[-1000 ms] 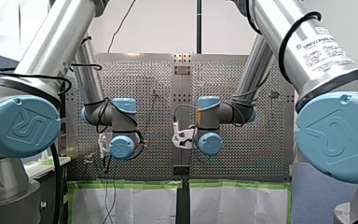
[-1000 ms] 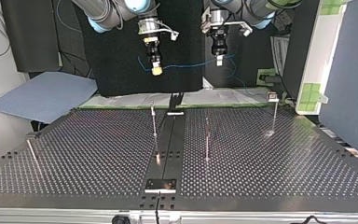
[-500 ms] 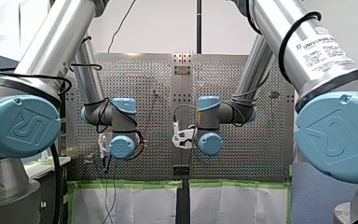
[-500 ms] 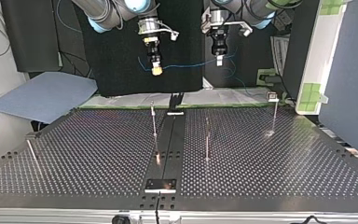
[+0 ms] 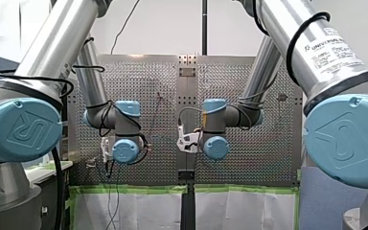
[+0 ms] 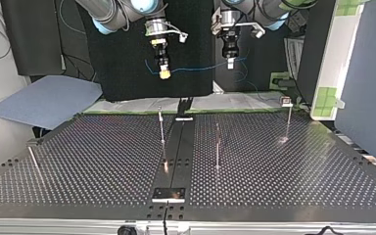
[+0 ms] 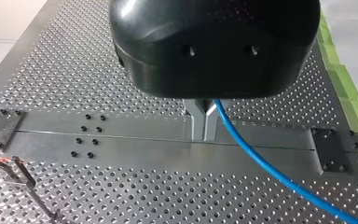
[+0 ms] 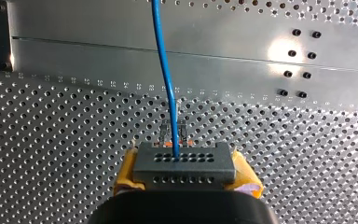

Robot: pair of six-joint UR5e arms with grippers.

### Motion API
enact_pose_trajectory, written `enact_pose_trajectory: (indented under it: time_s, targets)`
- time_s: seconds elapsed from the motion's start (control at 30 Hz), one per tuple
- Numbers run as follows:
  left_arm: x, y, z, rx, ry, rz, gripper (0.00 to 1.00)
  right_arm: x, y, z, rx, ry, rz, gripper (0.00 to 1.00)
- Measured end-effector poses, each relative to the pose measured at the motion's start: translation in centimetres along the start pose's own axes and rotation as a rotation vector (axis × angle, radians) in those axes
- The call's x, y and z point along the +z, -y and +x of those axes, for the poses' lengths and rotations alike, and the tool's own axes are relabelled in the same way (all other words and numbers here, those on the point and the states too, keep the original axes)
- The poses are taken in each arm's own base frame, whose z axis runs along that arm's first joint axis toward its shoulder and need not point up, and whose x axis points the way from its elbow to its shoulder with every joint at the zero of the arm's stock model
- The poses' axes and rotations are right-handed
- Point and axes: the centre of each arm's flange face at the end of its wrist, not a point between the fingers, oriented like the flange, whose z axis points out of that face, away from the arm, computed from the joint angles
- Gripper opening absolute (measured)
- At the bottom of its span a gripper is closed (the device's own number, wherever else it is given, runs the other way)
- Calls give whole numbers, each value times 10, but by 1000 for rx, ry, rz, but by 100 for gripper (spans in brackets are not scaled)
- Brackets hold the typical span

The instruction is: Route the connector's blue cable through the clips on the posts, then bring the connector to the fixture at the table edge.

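Right wrist view shows my right tool point(image 8: 186, 176) clamping the grey connector point(image 8: 185, 161) between yellow pads point(image 8: 127, 170), above the desk point(image 8: 74, 140). Its blue cable point(image 8: 165, 70) runs to my left tool point(image 7: 204, 122), whose metal fingers point(image 7: 196, 122) pinch it.

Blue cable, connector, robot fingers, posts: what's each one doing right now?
blue cable: up in the air, in no clip yet.
connector: held, with the blue cable coming out of it.
my right fingers: shut on the connector.
my left fingers: shut on the blue cable.
posts: upright, no cable on them.
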Motion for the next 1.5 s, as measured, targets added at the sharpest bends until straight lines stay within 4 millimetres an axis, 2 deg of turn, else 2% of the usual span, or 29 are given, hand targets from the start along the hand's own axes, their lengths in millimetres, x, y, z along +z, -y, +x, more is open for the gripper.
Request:
enact_pose_trajectory:
  time_s: [0.27, 0.67, 0.83, 1.03, 1.5]
  targets:
    - [-18, -12, 13, 42, -52, 1, 0, -12, -7, -32, -24, 82, -6, 0]
    - [-21, -15, 16, 56, -64, -4, 0, -15, -8, -40, -29, 103, -6, 0]
    - [-22, -17, 18, 100, -87, -9, 0, -23, -20, -61, -43, 172, -17, 0]
    - [-25, -20, 20, 156, -117, -9, 0, -32, -24, -82, -59, 247, -17, 0]
    - [-26, -20, 21, 166, -121, -9, 0, -34, -25, -85, -63, 264, -16, 0]
